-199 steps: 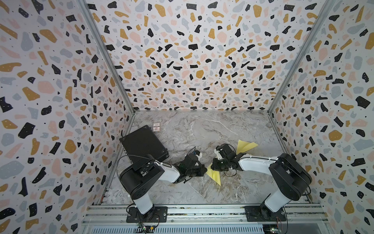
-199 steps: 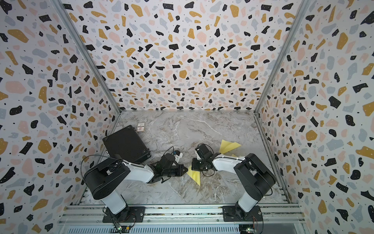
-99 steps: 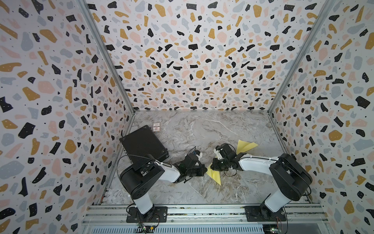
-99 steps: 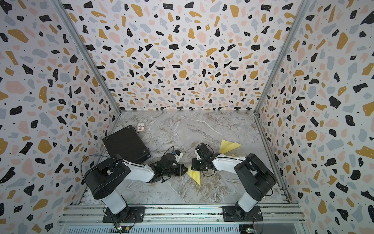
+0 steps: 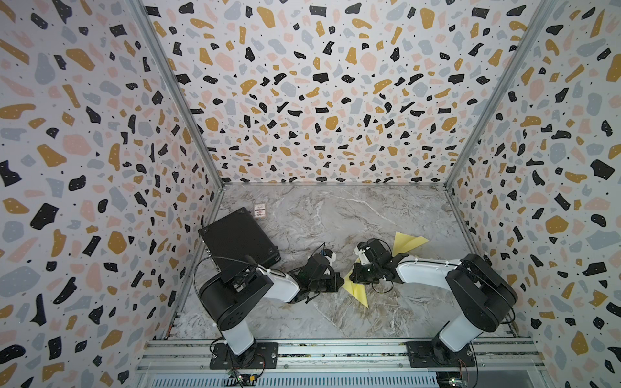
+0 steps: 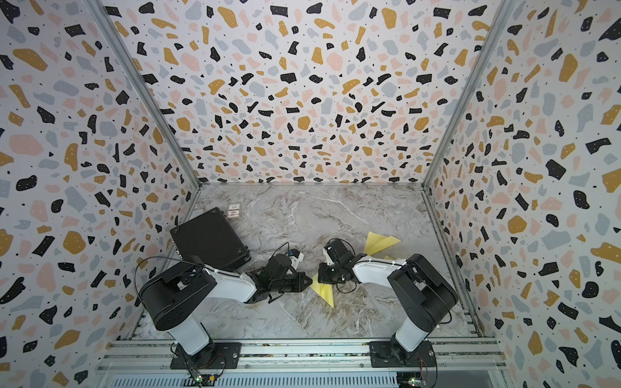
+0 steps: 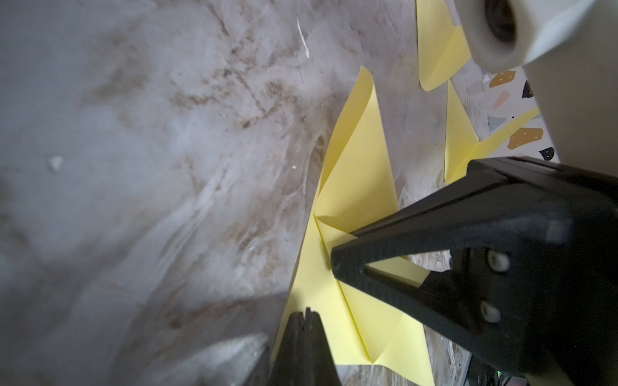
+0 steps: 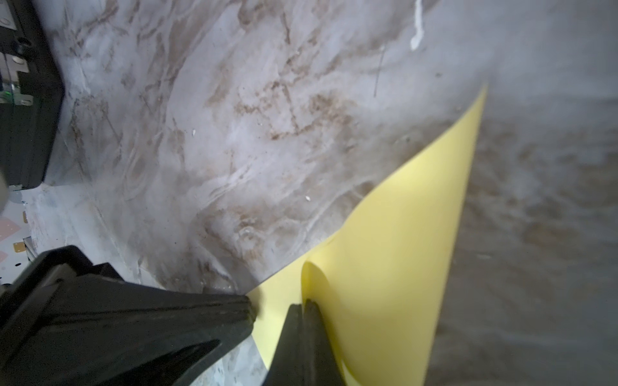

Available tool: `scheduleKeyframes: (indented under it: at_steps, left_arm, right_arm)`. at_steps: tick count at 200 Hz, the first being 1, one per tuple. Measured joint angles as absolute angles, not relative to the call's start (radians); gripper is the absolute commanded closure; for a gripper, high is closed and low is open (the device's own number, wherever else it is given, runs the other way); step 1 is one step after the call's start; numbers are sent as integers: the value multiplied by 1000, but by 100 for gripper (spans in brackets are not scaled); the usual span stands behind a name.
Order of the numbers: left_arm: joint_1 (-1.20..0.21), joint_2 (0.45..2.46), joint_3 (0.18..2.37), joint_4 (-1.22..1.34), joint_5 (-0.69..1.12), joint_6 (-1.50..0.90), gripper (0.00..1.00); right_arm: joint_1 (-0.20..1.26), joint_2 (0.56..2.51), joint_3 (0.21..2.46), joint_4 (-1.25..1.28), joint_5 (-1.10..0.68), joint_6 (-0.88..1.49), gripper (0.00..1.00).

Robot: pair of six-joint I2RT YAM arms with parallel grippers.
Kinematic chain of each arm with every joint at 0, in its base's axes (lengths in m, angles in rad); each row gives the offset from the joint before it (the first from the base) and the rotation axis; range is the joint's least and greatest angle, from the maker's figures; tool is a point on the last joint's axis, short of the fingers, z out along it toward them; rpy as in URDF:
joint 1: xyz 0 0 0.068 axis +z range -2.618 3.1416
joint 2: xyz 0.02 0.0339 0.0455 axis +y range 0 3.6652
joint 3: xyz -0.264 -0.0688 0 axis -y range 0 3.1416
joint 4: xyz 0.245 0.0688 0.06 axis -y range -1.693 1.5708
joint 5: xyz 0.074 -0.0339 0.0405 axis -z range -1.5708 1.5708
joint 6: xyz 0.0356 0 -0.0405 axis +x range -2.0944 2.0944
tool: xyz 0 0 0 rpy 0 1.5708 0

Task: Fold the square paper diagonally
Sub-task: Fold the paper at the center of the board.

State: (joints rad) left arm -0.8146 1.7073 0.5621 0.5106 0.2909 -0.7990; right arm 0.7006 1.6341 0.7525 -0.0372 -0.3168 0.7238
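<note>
Both arms reach low and inward from the front rail, their wrists bent down so that the two grippers meet tip to tip near the middle of the marble tabletop (image 5: pixel 302 215). The left gripper (image 5: pixel 340 285) has its fingers pressed together, and in the left wrist view its tip (image 7: pixel 306 315) rests at the edge of the yellow paper (image 7: pixel 354 187). The right gripper (image 5: pixel 352 276) also has its fingers pressed together; in the right wrist view its tip (image 8: pixel 307 305) sits at a curled, raised flap of the paper (image 8: pixel 401 234), though whether the sheet is actually pinched between the pads cannot be told. The paper being worked lies on the table directly under and between the two tips, creased and partly folded, with one pointed corner reaching toward the front rail (image 6: pixel 324 290). A second folded yellow sheet (image 5: pixel 408 242) lies well apart, beyond the right wrist toward the back. A black case (image 5: pixel 238 239) sits beside the left arm near the left wall, with a small card (image 5: pixel 260 211) just behind it.
</note>
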Motion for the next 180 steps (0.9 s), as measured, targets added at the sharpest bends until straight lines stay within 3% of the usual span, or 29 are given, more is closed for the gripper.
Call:
scheduleKeyframes:
  at_steps: [67,82,120,180]
  left_arm:
    - [-815,1707,564,507,290,-799,100]
    - [-815,1707,564,507,290,-799,100]
    - [-815,1706,567,500,287,-798,100]
    - [-815,1655,569,401,275,-797,100]
  right_arm:
    - [701,1637,751,-26,-305,717,96]
    - [701,1637,751,-26,-303,715,91]
    - [703,1635,750,-5,-315,708,65]
    - [707,1627,738,36,-345,716,49]
